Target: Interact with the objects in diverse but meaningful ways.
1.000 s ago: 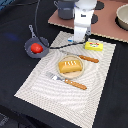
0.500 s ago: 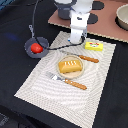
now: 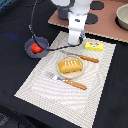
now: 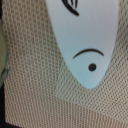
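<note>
The white fish-shaped piece [image 4: 85, 40] fills the wrist view from very close, lying on the woven placemat [image 4: 30, 95]. In the exterior view my gripper [image 3: 75, 41] hangs low over the placemat's far edge and hides the fish. Its fingers cannot be made out, so I cannot tell whether it is open or shut. The orange-yellow bread loaf [image 3: 70, 66] sits on a small plate mid-mat. A red tomato [image 3: 35, 48] lies in a dark bowl [image 3: 44, 42] toward the exterior view's left. The yellow butter block [image 3: 93, 46] rests just right of the gripper in the exterior view.
A wooden-handled knife [image 3: 84, 58] lies behind the loaf and a wooden-handled fork [image 3: 69, 81] in front of it. A brown board [image 3: 107, 22] with dark discs sits at the back, with a pale bowl [image 3: 122, 17] at the back right. A black cable [image 3: 33, 22] loops down to the dark bowl.
The arm has come down a little toward the placemat's far edge. The loaf, tomato, butter and cutlery have not moved.
</note>
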Controlling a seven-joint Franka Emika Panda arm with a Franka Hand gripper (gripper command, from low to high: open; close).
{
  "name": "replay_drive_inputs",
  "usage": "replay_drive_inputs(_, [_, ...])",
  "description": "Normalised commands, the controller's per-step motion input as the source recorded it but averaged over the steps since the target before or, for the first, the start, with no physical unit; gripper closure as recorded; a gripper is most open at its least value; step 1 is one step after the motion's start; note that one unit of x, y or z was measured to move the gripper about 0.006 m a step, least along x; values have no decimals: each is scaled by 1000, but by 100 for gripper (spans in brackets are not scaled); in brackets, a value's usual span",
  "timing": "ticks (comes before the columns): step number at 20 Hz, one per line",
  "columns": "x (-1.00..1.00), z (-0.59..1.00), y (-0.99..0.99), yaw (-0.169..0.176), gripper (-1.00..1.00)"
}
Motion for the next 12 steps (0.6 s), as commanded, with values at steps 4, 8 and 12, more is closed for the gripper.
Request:
replay_drive_inputs(4, [-362, -221, -95, 24, 100])
replay_drive_inputs(8, [-254, -157, -39, 20, 100])
replay_drive_inputs(12, [-44, -56, -44, 3, 100])
